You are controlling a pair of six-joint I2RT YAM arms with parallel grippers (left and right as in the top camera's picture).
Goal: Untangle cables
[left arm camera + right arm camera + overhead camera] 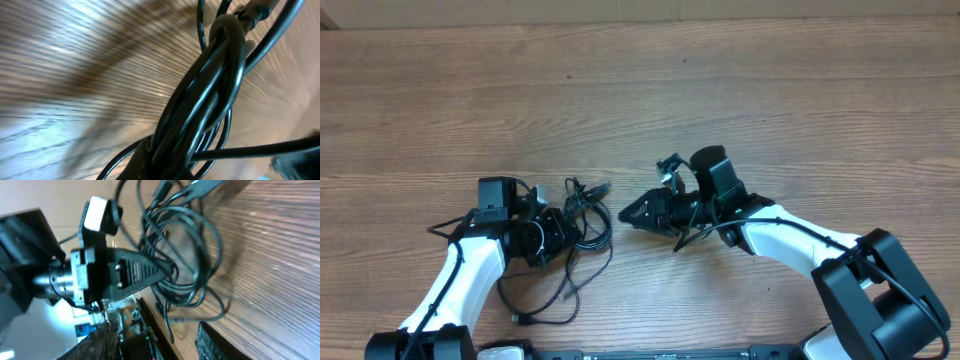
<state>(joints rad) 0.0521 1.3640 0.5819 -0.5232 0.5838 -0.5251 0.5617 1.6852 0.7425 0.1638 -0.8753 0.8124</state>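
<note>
1. The cables lie on the table near its front edge, between the two arms. They form one knotted bundle with loose loops trailing forward.
2. The left gripper is shut among the cables of the bundle.
3. The right gripper sits just beside the cables without touching them. Its fingers look apart, with nothing between them.
4. We judge the task barely begun: no cord lies separate, and every one has yet to be drawn free.
5. We cannot count the cords or follow their crossings. The left wrist view is too close and blurred, and one right finger is smeared.
</note>
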